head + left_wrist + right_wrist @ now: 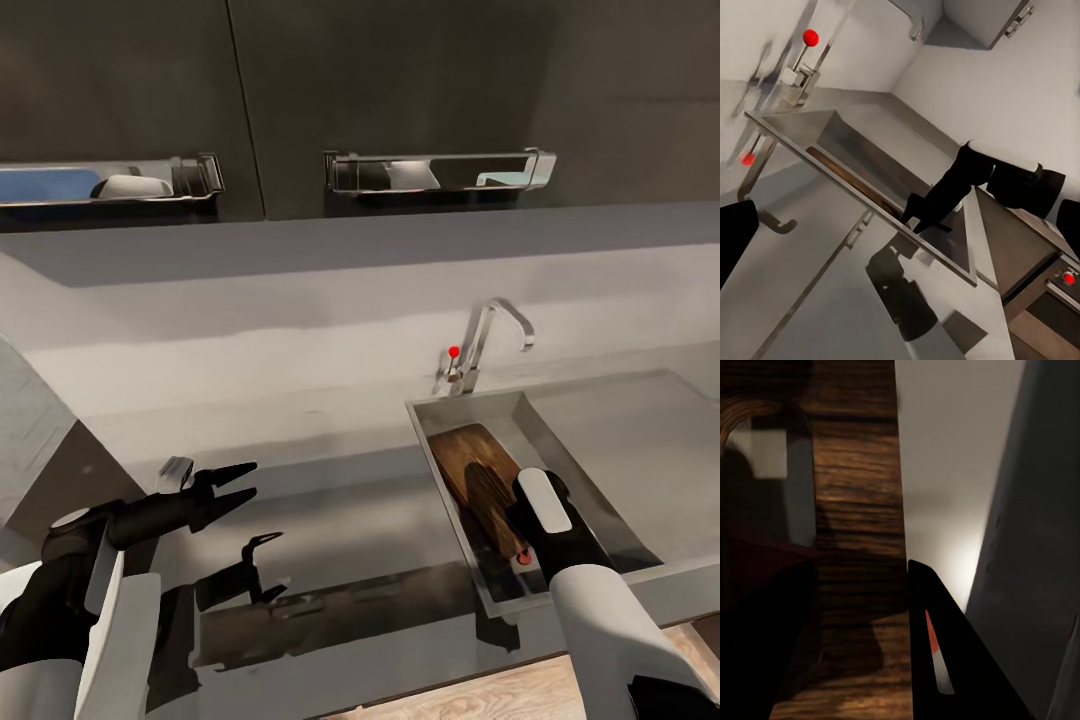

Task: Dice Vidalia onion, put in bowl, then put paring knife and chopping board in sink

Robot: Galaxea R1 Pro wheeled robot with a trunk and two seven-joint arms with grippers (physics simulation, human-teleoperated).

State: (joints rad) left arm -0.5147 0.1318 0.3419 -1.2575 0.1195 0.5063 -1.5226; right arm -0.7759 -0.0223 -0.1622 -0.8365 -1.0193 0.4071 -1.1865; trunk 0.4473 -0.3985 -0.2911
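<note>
The chopping board [478,478] lies in the sink [590,470], long axis running from the tap toward the right gripper [520,545], which holds its near end. The left gripper [232,485] hovers spread wide, well apart.
</note>
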